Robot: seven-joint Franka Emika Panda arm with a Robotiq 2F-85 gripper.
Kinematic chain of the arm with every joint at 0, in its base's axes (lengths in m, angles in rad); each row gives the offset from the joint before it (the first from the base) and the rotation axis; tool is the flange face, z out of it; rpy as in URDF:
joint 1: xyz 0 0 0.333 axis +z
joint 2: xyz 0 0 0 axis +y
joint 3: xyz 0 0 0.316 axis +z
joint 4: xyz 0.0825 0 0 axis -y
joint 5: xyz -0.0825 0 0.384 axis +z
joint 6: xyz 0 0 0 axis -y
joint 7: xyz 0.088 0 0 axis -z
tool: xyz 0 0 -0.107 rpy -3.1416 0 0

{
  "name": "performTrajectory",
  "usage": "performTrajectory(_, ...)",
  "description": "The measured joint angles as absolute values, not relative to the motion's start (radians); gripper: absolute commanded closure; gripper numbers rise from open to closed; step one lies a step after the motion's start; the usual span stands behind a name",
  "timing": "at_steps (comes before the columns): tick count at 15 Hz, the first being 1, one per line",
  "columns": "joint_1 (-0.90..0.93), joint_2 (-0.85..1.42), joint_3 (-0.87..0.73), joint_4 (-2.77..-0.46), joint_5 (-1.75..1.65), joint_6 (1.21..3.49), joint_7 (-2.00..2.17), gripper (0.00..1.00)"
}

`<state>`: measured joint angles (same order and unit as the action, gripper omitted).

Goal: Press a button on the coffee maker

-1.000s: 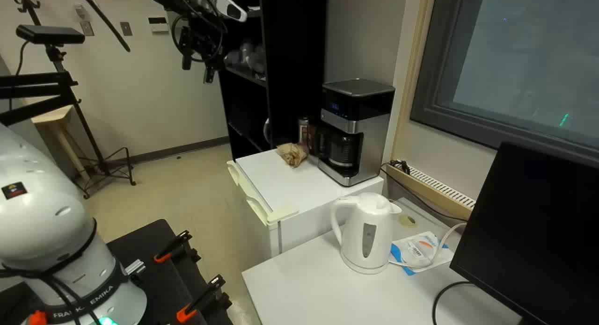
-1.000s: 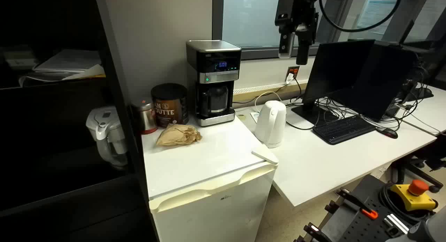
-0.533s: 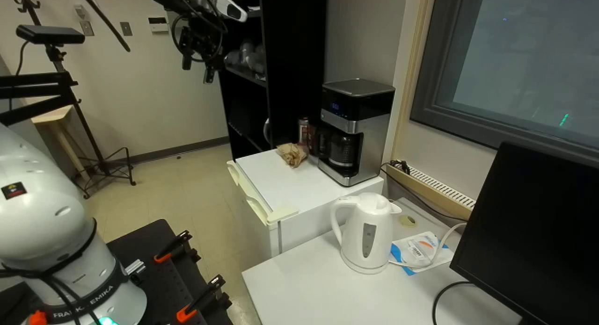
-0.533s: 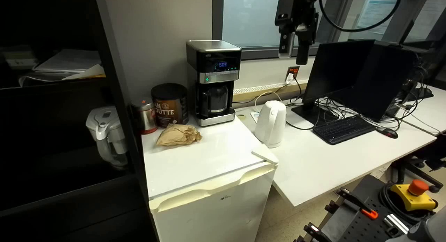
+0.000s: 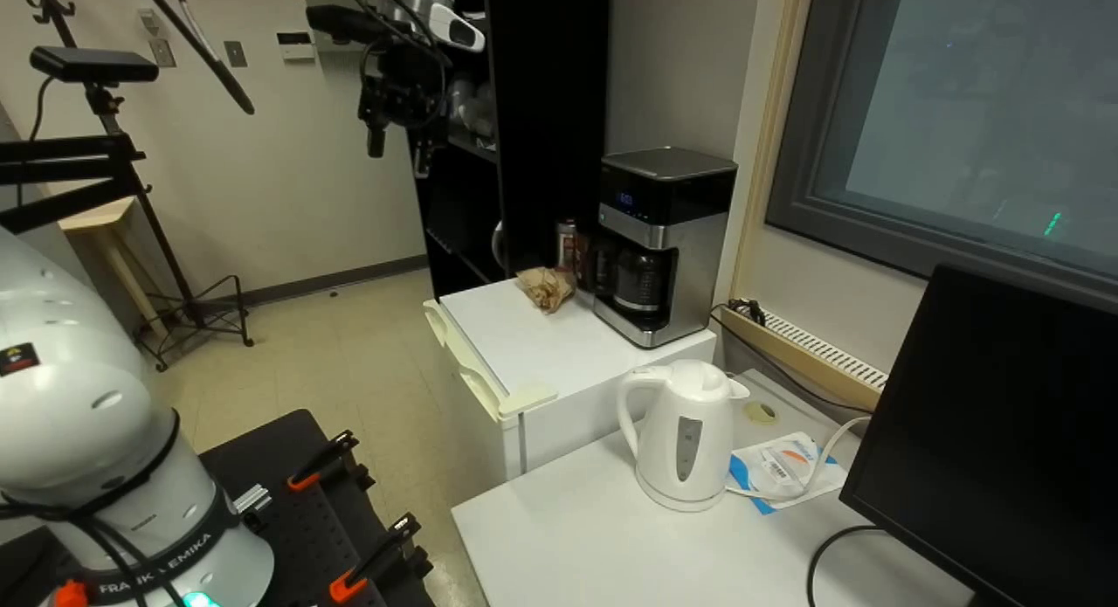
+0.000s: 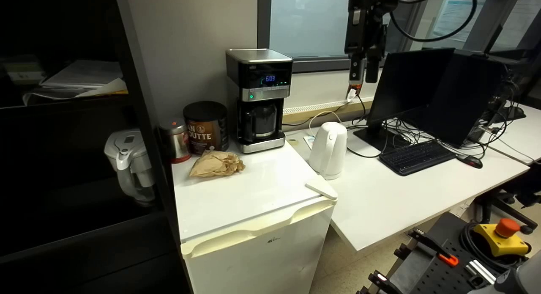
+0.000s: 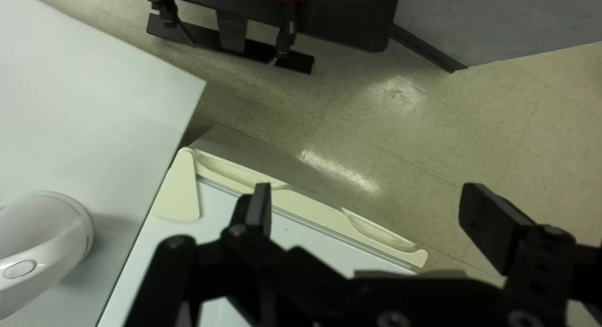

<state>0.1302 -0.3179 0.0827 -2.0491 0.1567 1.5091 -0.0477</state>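
The coffee maker (image 5: 712, 249) stands at the back of the white mini fridge's top. In an exterior view its front (image 6: 264, 93) shows a lit blue display (image 6: 270, 78), a silver strip and a small green-lit button (image 6: 251, 96). The glass carafe (image 6: 264, 120) sits in its recess. My gripper (image 5: 399, 153) hangs in the air, fingers down, well apart from the coffee maker; it also shows in an exterior view (image 6: 364, 78) and in the wrist view (image 7: 367, 190). Its jaws stand wide apart with nothing between them. The coffee maker is out of the wrist view.
A white kettle (image 5: 686, 441) stands on the desk (image 5: 559, 537) beside the fridge (image 6: 270, 192). A paper bag (image 6: 217, 163), a coffee tin (image 6: 206, 127) and a steel canister (image 6: 175, 139) stand left of the coffee maker. A black shelf (image 6: 143, 116) and a monitor (image 6: 412, 86) flank the area.
Between half a second ago and now, my gripper has moved right and a little down in both exterior views. It stays open. The coffee maker and the other objects have not moved.
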Motion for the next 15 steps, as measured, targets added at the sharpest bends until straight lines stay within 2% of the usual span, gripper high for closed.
performTrajectory(3,0.113,-0.302,0.08,-2.073,0.071,1.575,-0.123,0.0)
performTrajectory(4,0.109,-0.296,0.078,-2.083,0.044,1.605,-0.144,0.25)
performTrajectory(6,0.102,-0.285,0.073,-2.107,-0.014,1.675,-0.181,0.33)
performTrajectory(13,0.079,-0.237,0.057,-2.204,-0.25,1.939,-0.299,0.87)
performTrajectory(15,0.069,-0.223,0.049,-2.232,-0.318,2.046,-0.316,0.97)
